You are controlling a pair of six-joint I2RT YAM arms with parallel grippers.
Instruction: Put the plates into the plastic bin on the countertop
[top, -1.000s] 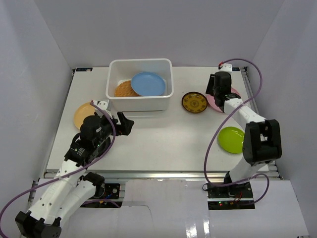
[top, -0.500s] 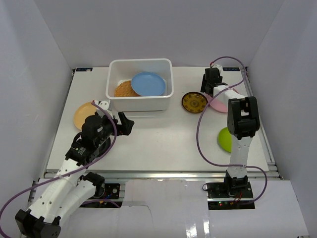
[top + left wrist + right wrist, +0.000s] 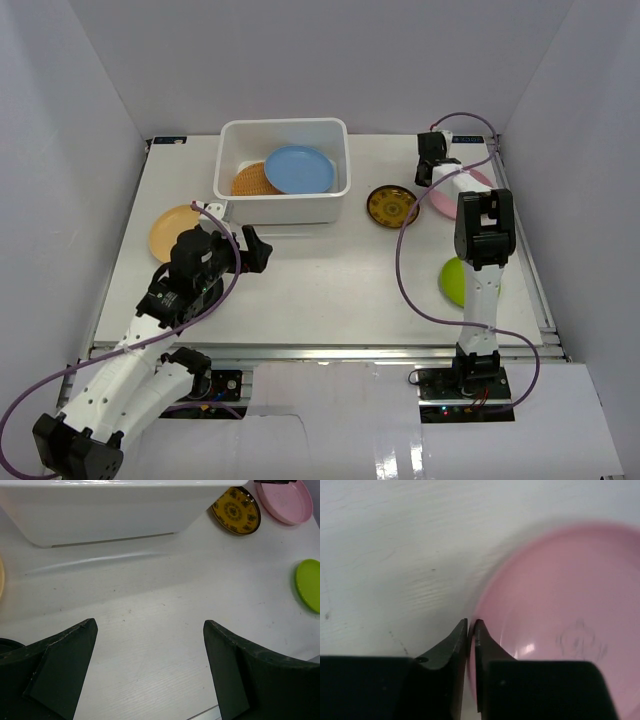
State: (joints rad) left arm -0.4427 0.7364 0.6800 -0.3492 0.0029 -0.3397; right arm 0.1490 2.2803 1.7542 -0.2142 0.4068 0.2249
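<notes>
The pink plate (image 3: 438,204) (image 3: 560,610) lies at the back right of the countertop (image 3: 330,270). My right gripper (image 3: 432,172) (image 3: 471,623) is shut on its left rim. The white plastic bin (image 3: 283,124) holds a blue plate (image 3: 298,168) and a woven tan plate (image 3: 248,181). My left gripper (image 3: 255,247) (image 3: 150,625) hangs open over bare countertop in front of the bin (image 3: 100,515), holding nothing. The pink plate (image 3: 285,500) also shows far off in the left wrist view.
An orange plate (image 3: 168,230) lies left of the bin. A patterned yellow-brown plate (image 3: 392,206) (image 3: 236,510) sits between the bin and the pink plate. A lime green plate (image 3: 452,282) (image 3: 309,585) is partly hidden behind the right arm.
My right gripper has closed on the pink plate's rim, after the right arm folded back over the lime green plate. The left arm has barely shifted.
</notes>
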